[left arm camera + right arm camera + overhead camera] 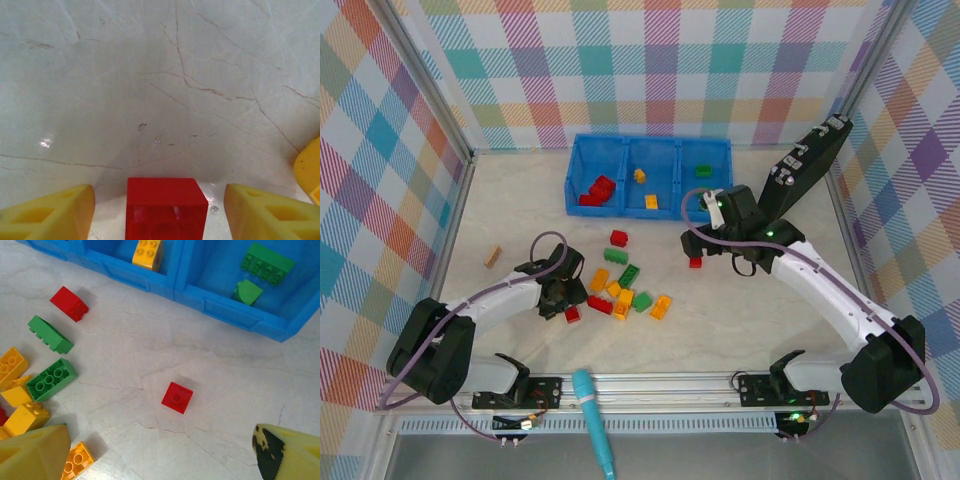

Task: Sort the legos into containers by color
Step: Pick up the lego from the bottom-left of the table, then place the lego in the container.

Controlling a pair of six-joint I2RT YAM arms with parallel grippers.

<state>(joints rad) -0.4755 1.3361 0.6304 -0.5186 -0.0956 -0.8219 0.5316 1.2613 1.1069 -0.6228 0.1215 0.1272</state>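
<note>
Plainly a pick is in hand on both sides. At nine o'clock of the desk lies a tan wooden block, no part of the sort. At eight o'clock of the heap of loose bricks, the left tool is down over a red brick. Its yellow fingers stand spread, one on each flank of the brick with a sliver of desk showing on both sides, so nothing is pinched yet. The heap itself, red, green and yellow-orange, sits at the desk's middle, well short of the blue three-compartment bin at twelve o'clock, whose left cell holds reds, the middle cell yellow-oranges and the right cell greens. Toward three o'clock of the heap a small red brick lies alone, and the right tool hangs above it with fingers wide apart, holding nothing. By my reading, the left arm's next move calls for pressing its fingers squarely onto the brick, lifting, and carrying it to the left cell. The right arm needs to drop lower and centre on its brick first.
</note>
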